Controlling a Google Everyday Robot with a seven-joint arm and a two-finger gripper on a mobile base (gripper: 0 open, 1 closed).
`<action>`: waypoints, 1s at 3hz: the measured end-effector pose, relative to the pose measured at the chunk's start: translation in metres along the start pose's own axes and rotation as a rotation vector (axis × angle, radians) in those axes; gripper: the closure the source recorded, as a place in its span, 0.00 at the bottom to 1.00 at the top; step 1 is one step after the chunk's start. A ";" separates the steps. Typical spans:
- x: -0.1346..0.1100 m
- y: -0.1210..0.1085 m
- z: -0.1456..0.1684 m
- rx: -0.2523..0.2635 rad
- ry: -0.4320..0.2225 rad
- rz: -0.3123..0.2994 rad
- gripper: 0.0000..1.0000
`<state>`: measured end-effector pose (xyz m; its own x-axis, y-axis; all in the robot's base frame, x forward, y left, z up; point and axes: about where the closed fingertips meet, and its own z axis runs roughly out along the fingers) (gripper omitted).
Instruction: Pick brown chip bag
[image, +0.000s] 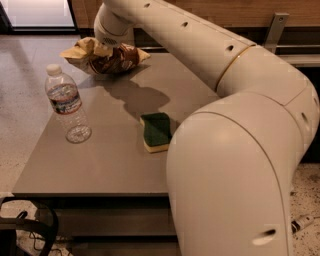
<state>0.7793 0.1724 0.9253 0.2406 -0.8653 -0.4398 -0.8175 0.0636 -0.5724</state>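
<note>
The brown chip bag (117, 59) is a wrinkly dark brown and tan foil bag with pale yellow ends. It hangs at the far left corner of the grey table (110, 165), a little above the surface, and casts a shadow below it. My gripper (102, 50) comes down on the bag from above at the end of the long white arm and is shut on its upper left part. The arm's wrist hides most of the fingers.
A water bottle (67, 104) stands upright near the table's left edge. A green-and-yellow sponge (156, 131) lies mid-table, close to my arm's large white body (235, 170), which covers the right side. A dark chair part (30, 230) is at the lower left.
</note>
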 end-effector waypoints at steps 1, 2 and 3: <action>-0.021 -0.017 -0.047 0.083 0.015 -0.053 1.00; -0.035 -0.034 -0.098 0.186 0.023 -0.094 1.00; -0.040 -0.043 -0.145 0.285 0.017 -0.108 1.00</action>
<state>0.7291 0.1319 1.0683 0.3070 -0.8827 -0.3558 -0.6073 0.1062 -0.7874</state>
